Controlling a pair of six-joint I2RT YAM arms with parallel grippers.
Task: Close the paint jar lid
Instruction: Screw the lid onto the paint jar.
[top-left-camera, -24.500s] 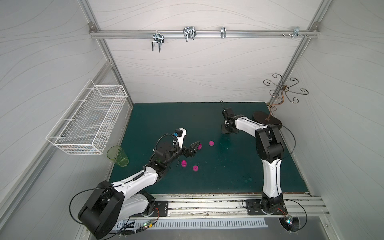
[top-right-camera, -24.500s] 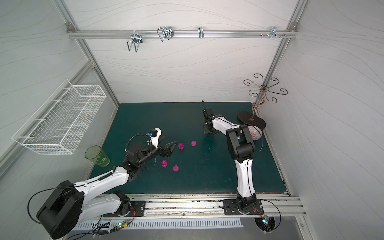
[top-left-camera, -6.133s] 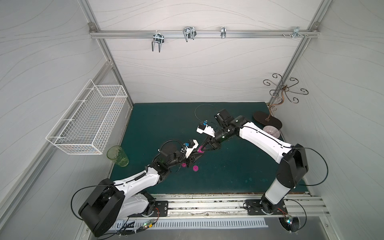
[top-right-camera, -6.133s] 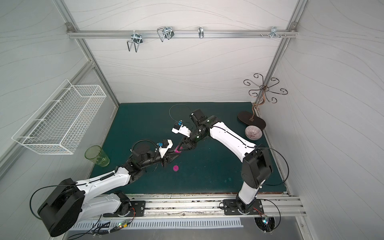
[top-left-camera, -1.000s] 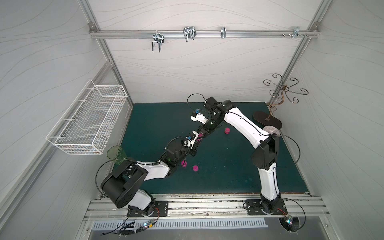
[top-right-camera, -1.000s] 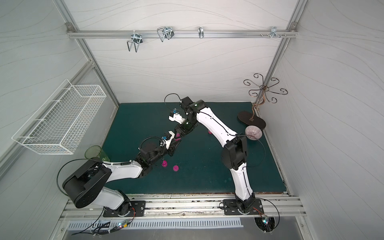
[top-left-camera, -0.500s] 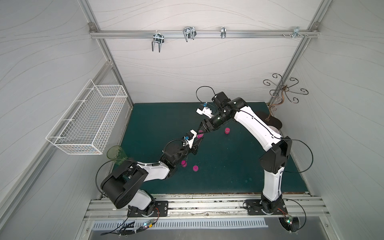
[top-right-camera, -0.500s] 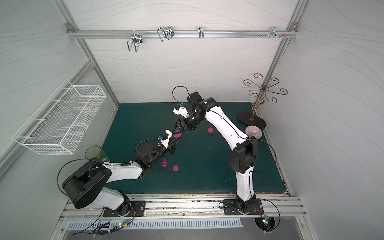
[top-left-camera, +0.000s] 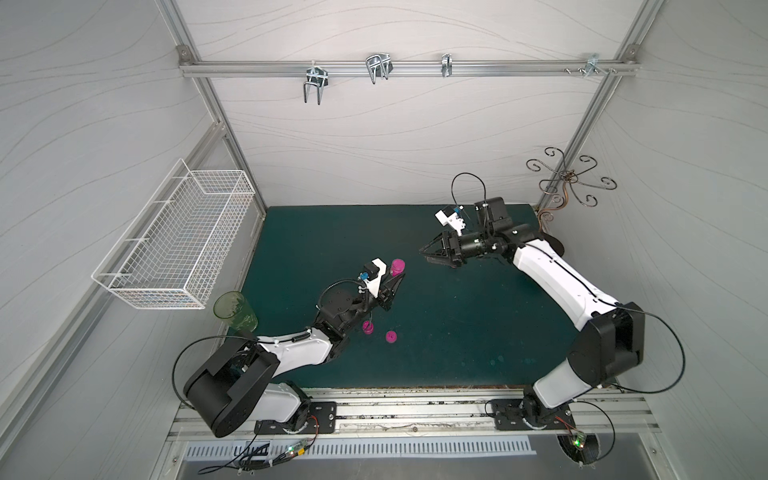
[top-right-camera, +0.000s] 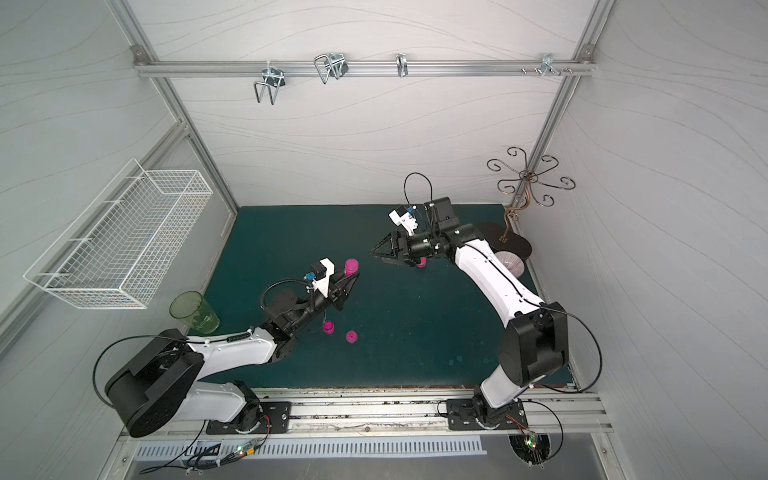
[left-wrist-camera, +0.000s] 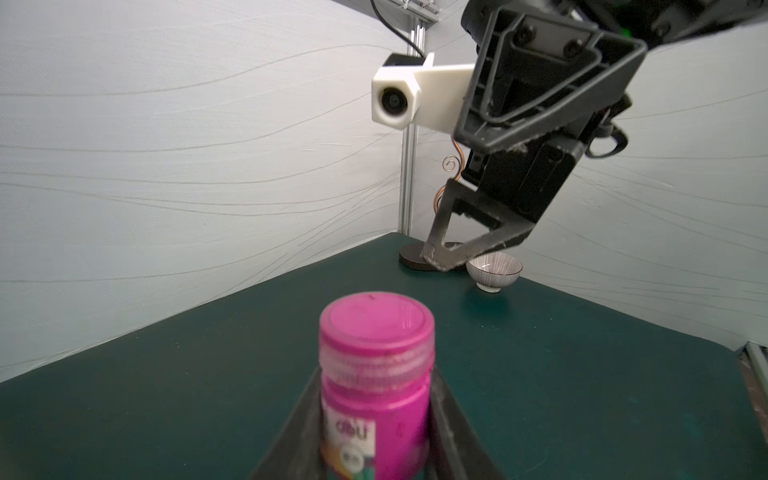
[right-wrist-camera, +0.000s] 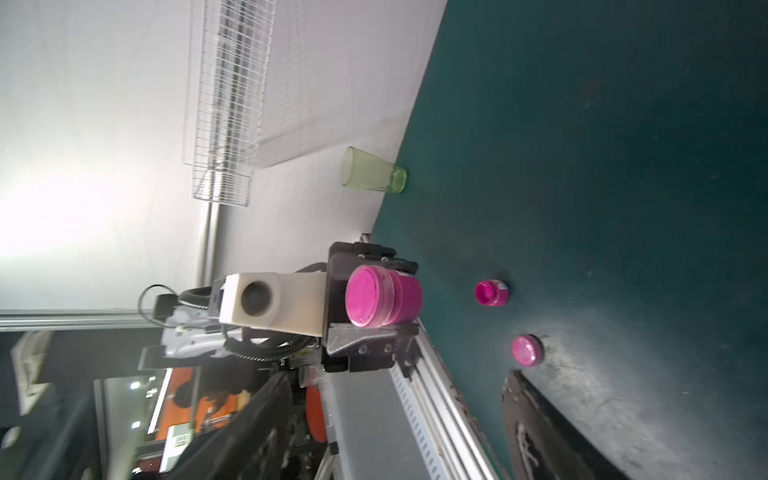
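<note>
Nearest the front edge of the desk (top-left-camera: 457, 332), left of centre, a small pink jar (top-left-camera: 368, 327) stands with its top open. A loose pink lid (top-left-camera: 391, 336) lies just beside it, a little nearer the desk's middle. At the left edge a green cup (top-left-camera: 235, 309) stands upright.

Further in, still left of centre, the left claw (top-left-camera: 395, 277) pinches the paint jar (top-left-camera: 397, 267) by its body, a finger pressed against each side. The jar is held upright and the pink lid (left-wrist-camera: 376, 320) sits on top of it. Whether the lid is fully tight, or the jar's base touches the desk, cannot be told.

Beyond it, towards the right far corner, the right claw (top-left-camera: 428, 254) hangs above the desk with its fingers spread wide and nothing between them. It points at the held jar and is well apart from it. In a top view a further pink piece (top-right-camera: 422, 262) shows under the right wrist, too hidden to identify.

Near the right edge sits a small striped bowl (top-right-camera: 509, 262), next to the dark round base (top-right-camera: 505, 241) of a scrolled metal stand (top-left-camera: 571, 183) in the right far corner. A white wire basket (top-left-camera: 178, 245) hangs on the left wall, and a metal rail with hooks (top-left-camera: 374, 68) runs across the back wall.
</note>
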